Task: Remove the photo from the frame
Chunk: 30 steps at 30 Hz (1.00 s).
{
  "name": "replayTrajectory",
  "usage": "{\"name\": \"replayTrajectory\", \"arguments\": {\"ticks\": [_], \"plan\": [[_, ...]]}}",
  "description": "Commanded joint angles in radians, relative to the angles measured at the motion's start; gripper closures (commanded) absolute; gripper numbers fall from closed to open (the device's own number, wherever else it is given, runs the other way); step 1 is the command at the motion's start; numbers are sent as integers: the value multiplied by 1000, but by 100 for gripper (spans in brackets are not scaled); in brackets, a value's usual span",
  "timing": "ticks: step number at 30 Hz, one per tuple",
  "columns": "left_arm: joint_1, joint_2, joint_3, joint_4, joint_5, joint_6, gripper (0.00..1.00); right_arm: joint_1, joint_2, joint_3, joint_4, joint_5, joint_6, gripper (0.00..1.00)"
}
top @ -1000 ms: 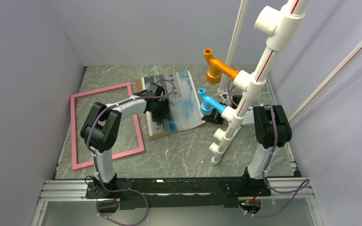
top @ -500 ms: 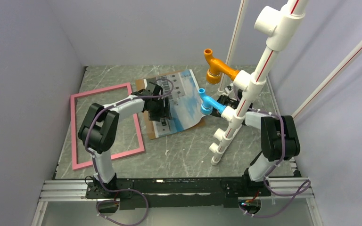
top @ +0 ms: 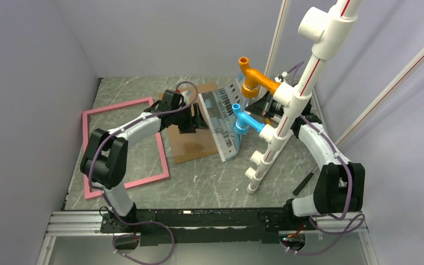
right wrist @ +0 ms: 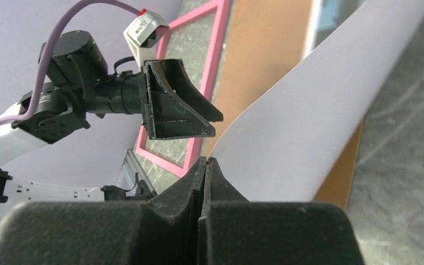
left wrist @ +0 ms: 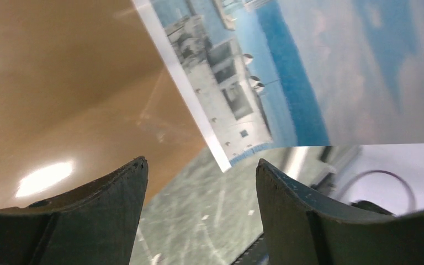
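Lifted within the last second, the photo is no longer lying flat. Nearest, the frame is lying empty on the counter, well apart from it. Beyond, the backing board is showing bare, with the left hand hovering over it, fingers apart, just beside the print's lower edge. Farthest, the right hand is pinching the photo's edge; it should probably be drawing it away steadily, avoiding a crease.

Pale lavender walls — grey marbled tabletop below.
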Motion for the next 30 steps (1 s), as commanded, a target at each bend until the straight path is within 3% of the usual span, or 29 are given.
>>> {"name": "replayTrajectory", "arguments": {"ticks": [1, 7, 11, 18, 23, 30], "plan": [[38, -71, -21, 271, 230, -169, 26, 55, -34, 135, -83, 18, -131, 100], [113, -135, -146, 575, 322, -401, 27, 220, 61, 284, -142, -17, -211, 100], [178, -174, -256, 766, 346, -505, 22, 284, 118, 287, -79, -95, -214, 100], [241, -184, -292, 876, 365, -604, 7, 357, 237, 324, -66, -181, -220, 100], [206, -180, -144, 567, 263, -417, 2, 397, 257, 316, -58, -157, -226, 100], [117, -67, 89, 318, 172, -272, 6, 407, 263, 300, -47, -148, -214, 100]]}}
